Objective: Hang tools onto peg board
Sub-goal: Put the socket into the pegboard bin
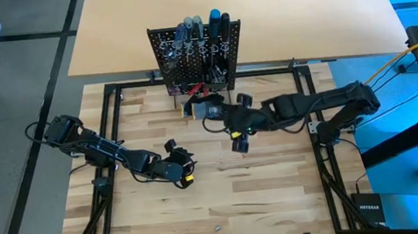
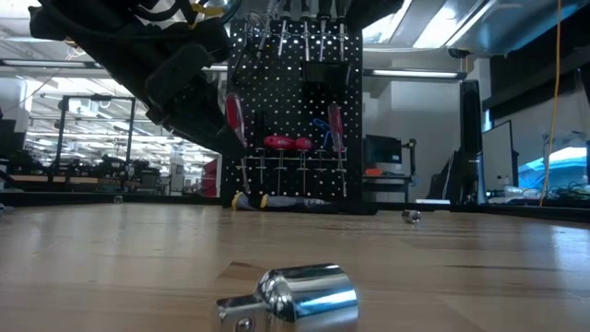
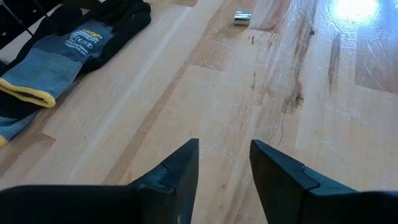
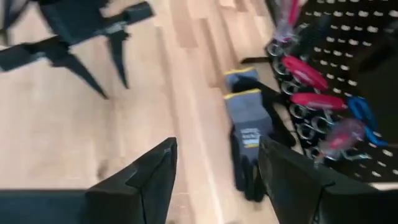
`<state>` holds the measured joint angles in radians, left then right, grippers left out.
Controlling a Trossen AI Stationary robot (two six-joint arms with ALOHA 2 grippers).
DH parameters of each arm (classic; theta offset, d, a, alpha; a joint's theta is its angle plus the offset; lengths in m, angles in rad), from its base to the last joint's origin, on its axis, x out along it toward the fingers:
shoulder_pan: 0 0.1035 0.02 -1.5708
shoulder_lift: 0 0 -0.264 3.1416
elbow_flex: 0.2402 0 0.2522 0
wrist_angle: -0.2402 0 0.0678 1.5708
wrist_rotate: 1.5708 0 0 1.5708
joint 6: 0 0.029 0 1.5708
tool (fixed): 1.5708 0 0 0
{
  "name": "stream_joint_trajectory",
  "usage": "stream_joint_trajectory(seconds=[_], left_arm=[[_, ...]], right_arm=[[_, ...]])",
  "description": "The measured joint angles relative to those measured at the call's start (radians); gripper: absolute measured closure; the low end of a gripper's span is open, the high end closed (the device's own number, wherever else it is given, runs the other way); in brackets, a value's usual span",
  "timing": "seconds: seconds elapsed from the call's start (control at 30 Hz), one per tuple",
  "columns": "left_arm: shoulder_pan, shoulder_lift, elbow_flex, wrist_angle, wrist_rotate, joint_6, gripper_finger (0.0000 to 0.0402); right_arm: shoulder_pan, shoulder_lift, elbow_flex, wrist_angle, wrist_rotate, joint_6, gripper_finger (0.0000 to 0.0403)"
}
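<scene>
Black peg board (image 1: 196,56): upright at worktop (image 1: 279,187) far edge, most screwdrivers (image 1: 198,26) already hung.
Left to do: silver metal piece (image 2: 295,297) lies near the front edge.
Left gripper (image 3: 225,163): mid-worktop, fingers spread, empty.
Right gripper (image 4: 217,163): near board over gloves (image 4: 249,140), fingers spread, empty.

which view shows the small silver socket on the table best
The low view: the silver socket lies large in the foreground. The left wrist view shows a similar small piece far off; the high view only a speck; the right wrist view none.
</scene>
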<state>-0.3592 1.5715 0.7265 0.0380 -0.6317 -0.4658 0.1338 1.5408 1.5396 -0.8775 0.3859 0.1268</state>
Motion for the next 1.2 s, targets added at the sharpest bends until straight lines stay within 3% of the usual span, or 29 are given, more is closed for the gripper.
stream_joint_trajectory(seconds=[0.1,0.3,0.47,0.67,0.97,1.2], left_arm=[[0.000,0.000,0.000,0.000,0.000,-0.001,0.0268],[0.000,0.000,0.000,-0.001,0.000,0.001,0.0268],[0.000,0.000,0.000,-0.001,0.000,0.001,0.0268],[0.000,0.000,0.000,-0.001,0.000,0.001,0.0268],[0.000,0.000,0.000,0.000,0.000,0.001,0.0268],[0.000,0.000,0.000,0.000,0.000,0.001,0.0268]], right_arm=[[0.024,0.018,0.000,0.010,-0.037,0.001,0.0183],[0.044,0.067,0.000,0.007,-0.238,0.014,0.0183],[0.041,0.109,-0.030,-0.069,-0.197,0.169,0.0183],[0.011,0.149,-0.119,-0.186,-0.164,0.466,0.0183],[-0.053,0.149,-0.362,0.018,-0.233,0.568,0.0183],[-0.078,0.149,-0.454,0.175,-0.274,0.648,0.0183]])
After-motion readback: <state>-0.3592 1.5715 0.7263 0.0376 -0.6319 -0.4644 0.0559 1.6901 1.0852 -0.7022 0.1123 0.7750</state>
